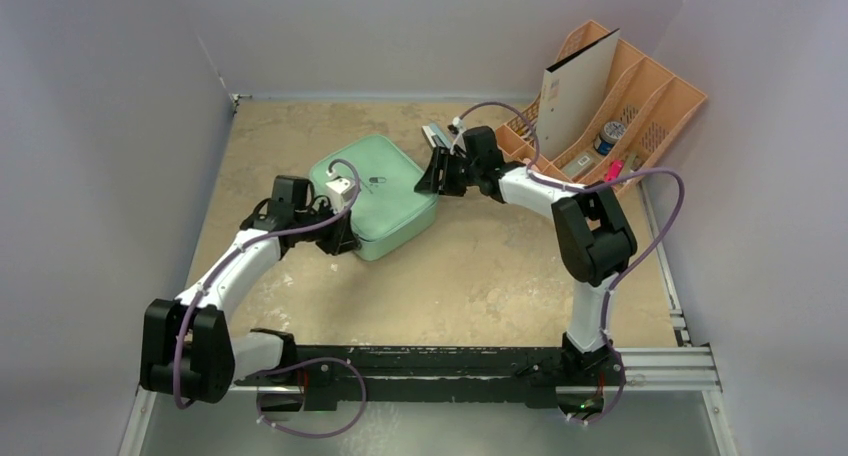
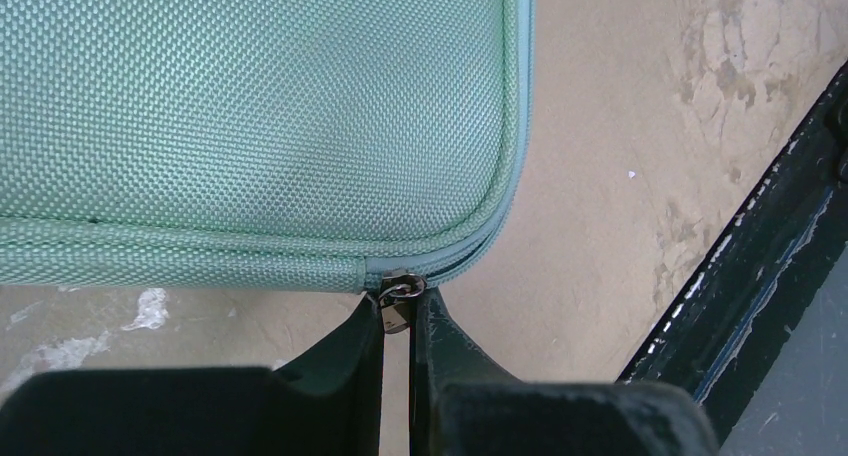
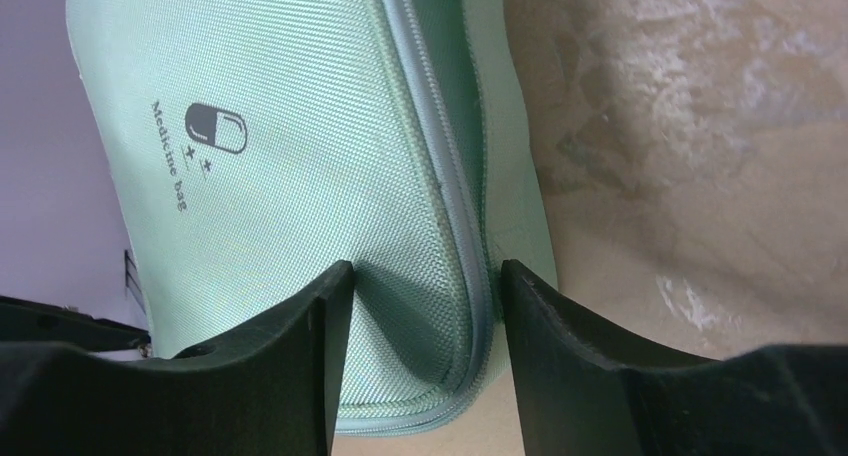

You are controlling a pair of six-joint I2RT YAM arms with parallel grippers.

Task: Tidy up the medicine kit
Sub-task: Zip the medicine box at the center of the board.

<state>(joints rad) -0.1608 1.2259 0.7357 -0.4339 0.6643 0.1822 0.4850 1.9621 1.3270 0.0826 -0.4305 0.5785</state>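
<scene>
The mint-green medicine kit (image 1: 375,191) lies flat and closed in the middle of the table, with a dark pill logo on its lid (image 3: 215,128). My left gripper (image 1: 343,239) is at its near-left corner, shut on the small metal zipper pull (image 2: 394,311) where the zip ends; the case fills the upper left of that view (image 2: 250,106). My right gripper (image 1: 433,176) is at the far-right corner, its jaws closing on that corner: one finger (image 3: 300,346) dents the lid, the other (image 3: 560,346) presses the side wall below the zip.
A peach-orange slotted organizer (image 1: 650,101) stands at the back right with a white folder (image 1: 578,91) and small items in its slots. Grey walls close in on the left, back and right. A dark rail (image 1: 450,361) runs along the near edge.
</scene>
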